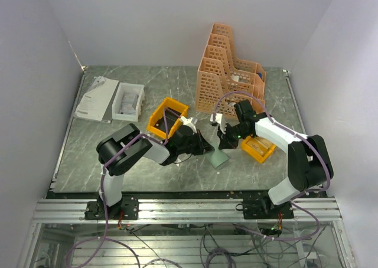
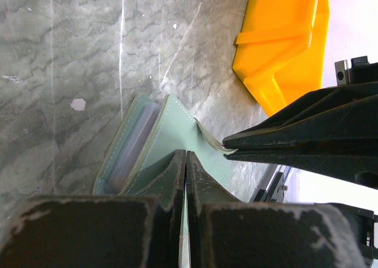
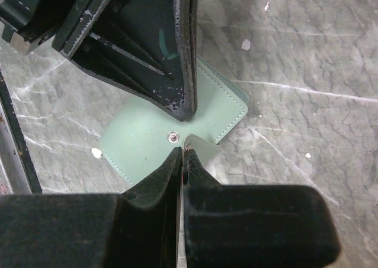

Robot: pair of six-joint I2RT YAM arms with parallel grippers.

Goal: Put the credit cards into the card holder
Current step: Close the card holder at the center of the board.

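Far left corner of the bench (image 1: 88, 156): white papers (image 1: 94, 100) lying flat, with a white box (image 1: 128, 101) just beside them on the right. Both are well apart from the arms.

The left arm reaches from its base toward mid-bench. An orange bin (image 1: 156, 120) sits behind its forearm, roughly mid-bench.

Left gripper (image 2: 186, 159): fingers pressed together, with their tips against the outer face of the card holder (image 1: 218, 158). It is not clamped on the card holder.

The card holder is toward the near edge, a bit right of centre, between the two grippers. It is grey-green and partly open. The left wrist view shows its leaves spread like a book, with clear-looking pockets inside. Its lower edge seems to be on the bench, but how much of it is lifted is hard to tell. The round snap (image 3: 172, 136) shows on the outer face.

Right gripper (image 3: 181, 153): fingers together, nipping the small tab at the holder's edge just beside the snap. It is clamped on the card holder. The tips of the two grippers are near each other, on opposite sides of the snap.

Far edge, right of centre: a tall tan-orange file rack (image 1: 227, 73), upright.

A second orange bin (image 1: 267, 150) sits just right of the right gripper, under that arm. Something pale and tan lies flat inside it, but it is too small to tell whether it is the credit cards. No card can be seen in either gripper.
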